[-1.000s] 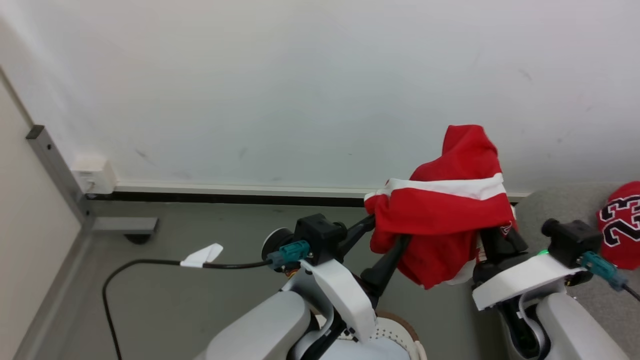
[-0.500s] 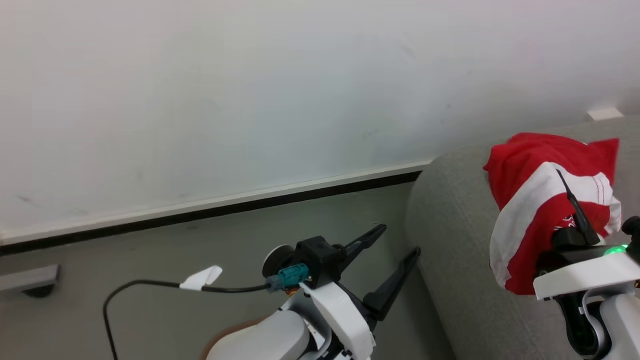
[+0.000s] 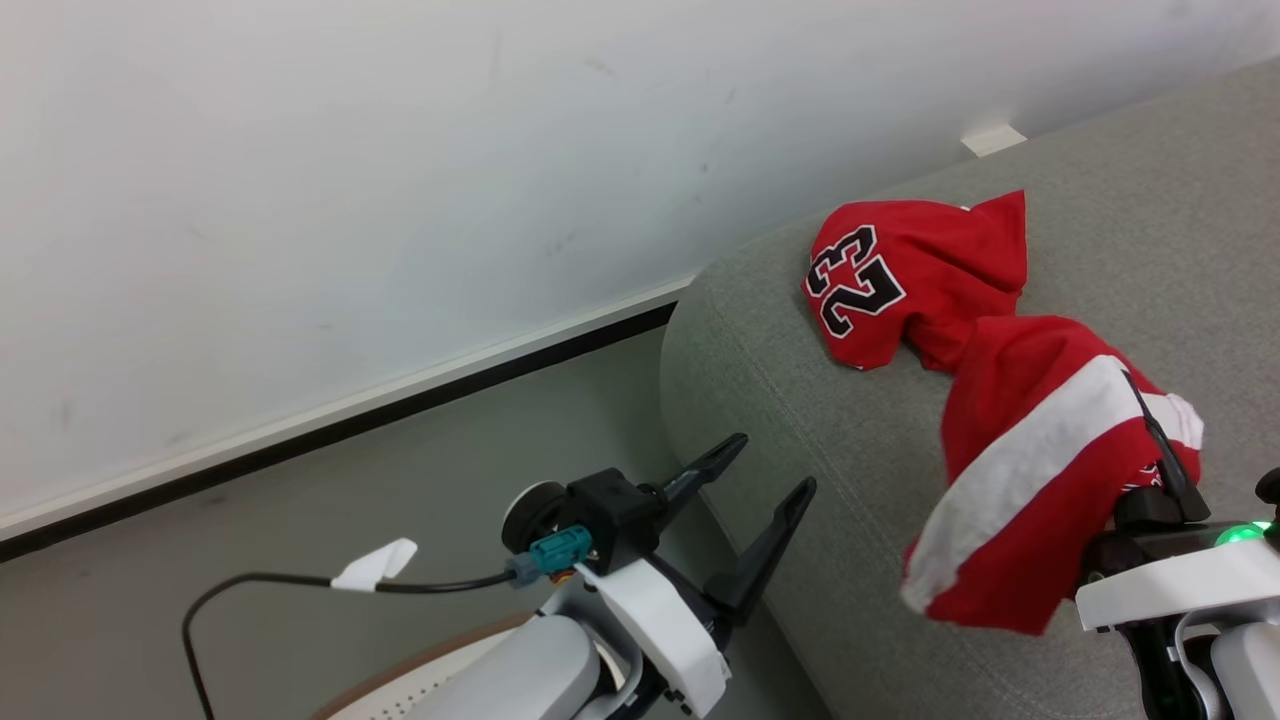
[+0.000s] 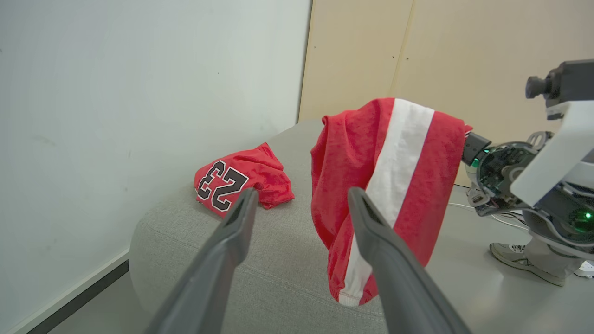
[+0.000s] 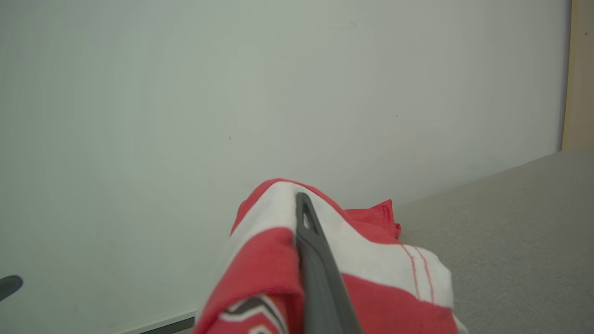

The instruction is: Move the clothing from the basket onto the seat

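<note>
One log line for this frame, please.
right gripper: shut on banded garment, hanging over seat | left gripper: open, empty | jersey: lying on seat | step: release not yet done

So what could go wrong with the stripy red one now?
The red garment with the white band hangs from the right gripper near the seat's rounded edge; let go here, it might slide to the floor. It's also draped over a finger, so it may snag when the gripper opens. Swinging could nudge the 23 jersey off too.
</note>
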Robot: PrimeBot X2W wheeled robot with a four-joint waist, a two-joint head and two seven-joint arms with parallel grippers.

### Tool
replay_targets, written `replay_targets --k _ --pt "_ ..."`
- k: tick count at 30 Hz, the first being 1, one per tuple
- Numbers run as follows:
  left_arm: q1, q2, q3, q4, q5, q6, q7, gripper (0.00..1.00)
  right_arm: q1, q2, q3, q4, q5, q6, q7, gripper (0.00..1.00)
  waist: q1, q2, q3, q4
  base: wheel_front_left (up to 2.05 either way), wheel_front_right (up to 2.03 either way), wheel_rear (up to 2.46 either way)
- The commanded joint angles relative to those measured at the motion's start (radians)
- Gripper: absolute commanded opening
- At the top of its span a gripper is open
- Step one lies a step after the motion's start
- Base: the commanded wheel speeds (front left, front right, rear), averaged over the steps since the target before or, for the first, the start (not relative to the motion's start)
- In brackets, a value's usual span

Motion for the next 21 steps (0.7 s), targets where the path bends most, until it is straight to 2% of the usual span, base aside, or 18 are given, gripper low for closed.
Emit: replay_targets --k 1,5,11,17,21 --pt "0.013 0.000 0.006 0.006 0.017 -0.004 -0.003 1.00 0.004 -0.003 -0.005 -0.009 -0.005 -0.002 0.002 0.00 -0.0001 -0.0001 0.008 -0.011 0.00 0.00 0.00" --pt "0.012 -0.010 0.014 0.010 0.024 -0.012 -0.004 1.00 -0.014 -0.013 -0.022 -0.013 0.003 -0.002 0.018 0.00 -0.0001 -0.0001 0.012 -0.008 0.00 0.00 0.00" --pt "0.007 -0.012 0.016 0.021 0.044 -0.023 -0.004 1.00 -0.081 -0.090 -0.062 0.027 -0.002 -0.002 0.067 0.00 -0.0001 -0.0001 0.035 0.022 0.00 0.00 0.00" --pt "-0.038 -0.003 0.012 0.021 0.060 -0.026 0.006 1.00 -0.188 -0.160 -0.136 0.086 0.013 -0.002 0.099 0.00 -0.0001 -0.0001 0.124 0.077 0.00 0.00 0.00" --pt "-0.070 0.012 0.012 0.009 0.074 -0.024 0.024 1.00 -0.259 -0.210 -0.154 0.172 0.030 -0.002 0.117 0.00 -0.0001 -0.0001 0.204 0.114 0.00 0.00 0.00"
